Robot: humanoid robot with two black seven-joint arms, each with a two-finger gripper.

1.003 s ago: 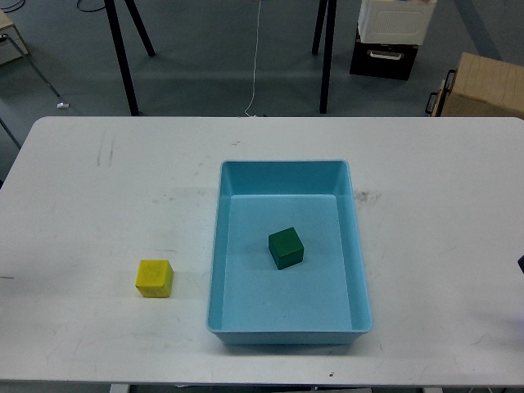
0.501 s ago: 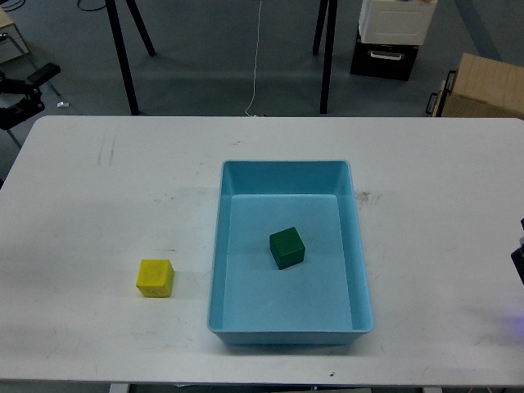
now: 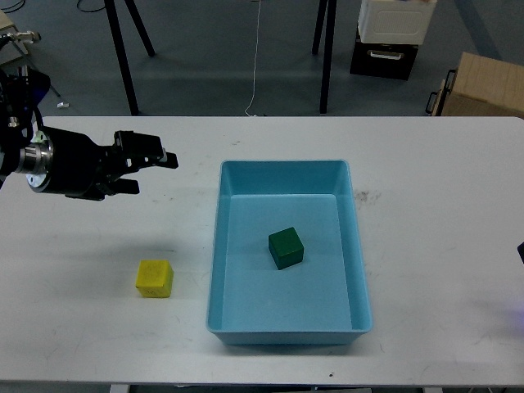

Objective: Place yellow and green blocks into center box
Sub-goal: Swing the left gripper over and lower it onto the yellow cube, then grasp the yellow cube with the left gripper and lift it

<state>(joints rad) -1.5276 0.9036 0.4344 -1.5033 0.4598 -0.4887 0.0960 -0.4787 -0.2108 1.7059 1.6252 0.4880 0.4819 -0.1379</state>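
A white table (image 3: 98, 327) fills most of the head view; a light blue box (image 3: 286, 327) sits on it, a little to the right of the middle. The green block (image 3: 286, 248) lies inside the box, on its floor, near the middle; it is turned a bit and does not touch the walls. The yellow block (image 3: 154, 277) sits on the bare table at 9 o'clock from the box, near its left wall but not touching it.

The robot's left arm reaches in from the left side; its left gripper (image 3: 151, 168) is up over the table at 12 o'clock from the yellow block, well apart from it, and points toward the box; its two fingers look spread apart with nothing between them. A faint shadow lies on the table under the arm.

Of the right arm only a tiny dark bit (image 3: 521, 252) shows at the right edge, at 3 o'clock from the box; one cannot tell how that pincer stands.
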